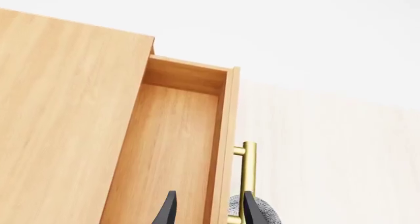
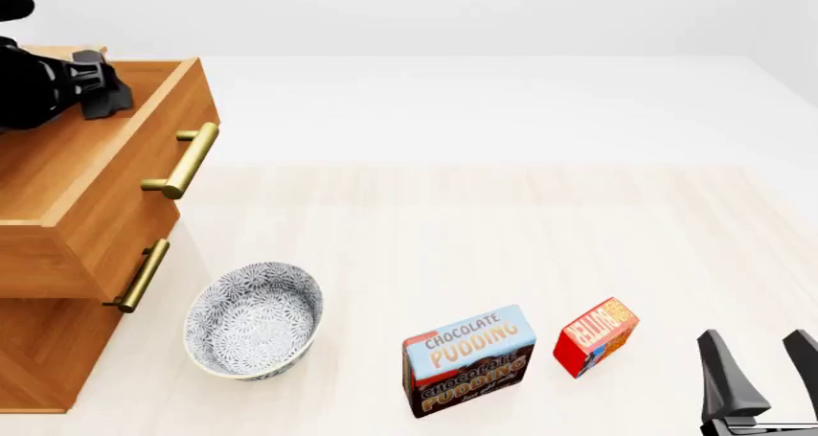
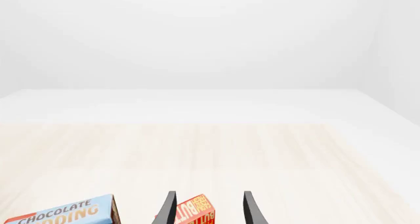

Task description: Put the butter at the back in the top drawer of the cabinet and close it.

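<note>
- Front view shows the butter (image 2: 596, 336) low and right of centre in the frame, tilted on the pale table (image 2: 511, 235), touching nothing.
- Just left of it stands the Chocolate Pudding box (image 2: 468, 359), and further left sits the patterned bowl (image 2: 253, 321), beside the cabinet (image 2: 45, 350).
- At the upper left of the frame the top drawer (image 2: 122, 182) is pulled out, its brass handle (image 2: 183, 161) facing right; the left wrist view shows its wooden floor bare.
- The right gripper (image 2: 754, 359) sits in the lower right corner, fingers spread apart and holding nothing, near the butter but not touching it.
- The left gripper (image 1: 207, 209) hangs over the drawer's front wall, jaws parted, one finger inside and one by the handle, gripping nothing.
</note>
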